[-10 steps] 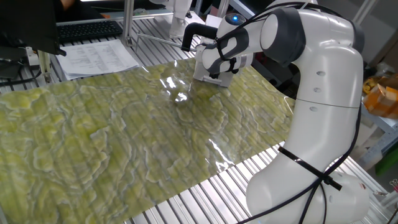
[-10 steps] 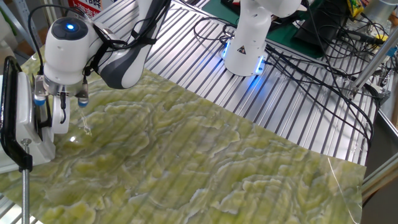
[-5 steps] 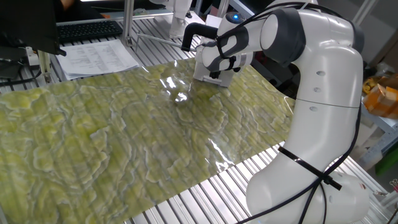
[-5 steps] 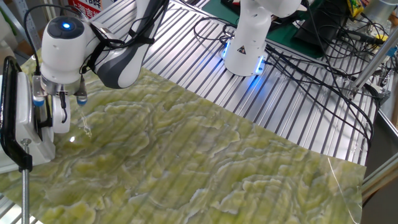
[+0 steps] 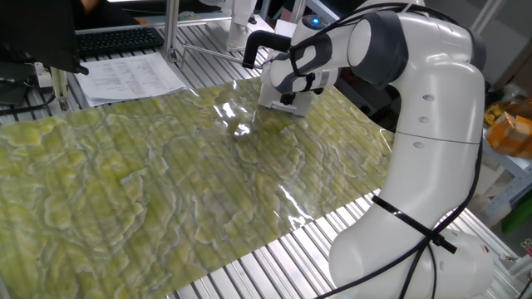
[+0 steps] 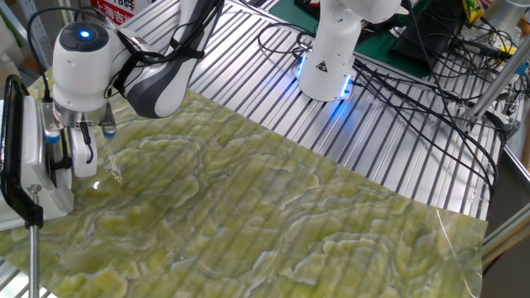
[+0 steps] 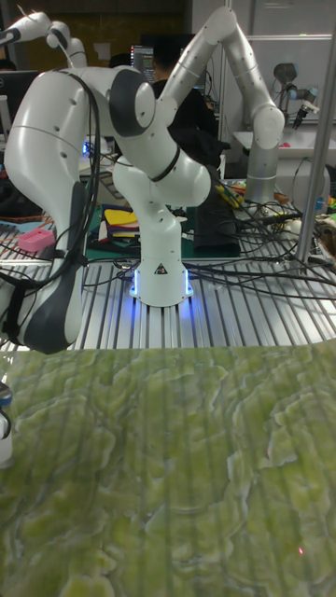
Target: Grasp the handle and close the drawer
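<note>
Arm head tilted a touch further toward the drawer [image 6: 29,170] since a second ago, gripper [image 6: 73,157] still in place, by the other fixed view. Now pressed right up against the white drawer front at the far-left edge of the green patterned mat [image 6: 273,223]. Fingers hidden behind the wrist and against the front, so impossible to say whether parted or clamped; handle likewise out of sight, probably masked by the gripper. From one fixed view, drawer [image 5: 285,101] sitting at the mat's far edge, directly under the gripper [image 5: 287,93]. Beyond that edge of the mat, papers [image 5: 129,76] and a keyboard [image 5: 116,39] on the slatted table [image 5: 249,266].
</note>
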`<control>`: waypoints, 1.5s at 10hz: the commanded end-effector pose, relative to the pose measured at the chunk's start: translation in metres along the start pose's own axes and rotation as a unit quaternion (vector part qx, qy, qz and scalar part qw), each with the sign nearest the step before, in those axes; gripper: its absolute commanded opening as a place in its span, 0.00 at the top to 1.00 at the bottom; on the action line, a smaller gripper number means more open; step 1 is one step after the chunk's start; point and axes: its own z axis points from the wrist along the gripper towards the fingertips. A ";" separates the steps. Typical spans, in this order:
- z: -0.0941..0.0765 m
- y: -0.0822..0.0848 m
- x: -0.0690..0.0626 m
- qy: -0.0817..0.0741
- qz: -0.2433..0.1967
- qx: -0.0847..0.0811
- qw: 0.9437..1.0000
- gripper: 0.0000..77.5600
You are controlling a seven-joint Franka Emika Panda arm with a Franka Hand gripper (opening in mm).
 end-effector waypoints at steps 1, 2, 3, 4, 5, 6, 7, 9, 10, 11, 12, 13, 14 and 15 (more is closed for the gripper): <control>-0.008 -0.007 -0.019 0.003 -0.083 -0.013 0.996 0.99; -0.009 -0.005 -0.019 0.001 -0.088 -0.015 0.996 0.99; -0.009 -0.003 -0.019 -0.001 -0.096 -0.017 0.995 0.99; -0.010 -0.001 -0.019 0.001 -0.100 -0.019 0.995 0.99; -0.011 0.002 -0.018 0.000 -0.098 -0.019 0.995 0.99; -0.011 0.003 -0.018 -0.001 -0.098 -0.020 0.995 0.99; -0.011 0.005 -0.018 0.001 -0.099 -0.027 0.995 0.99; -0.012 0.005 -0.018 0.003 -0.100 -0.030 0.995 0.99; -0.012 0.005 -0.018 0.002 -0.099 -0.028 0.995 0.99; -0.012 0.005 -0.018 0.002 -0.098 -0.028 0.995 0.99; -0.012 0.005 -0.018 0.002 -0.097 -0.028 0.995 0.99; -0.012 0.005 -0.018 0.003 -0.097 -0.028 0.995 0.99; -0.012 0.005 -0.018 0.004 -0.096 -0.028 0.995 0.99; -0.012 0.005 -0.018 0.004 -0.097 -0.027 0.995 0.99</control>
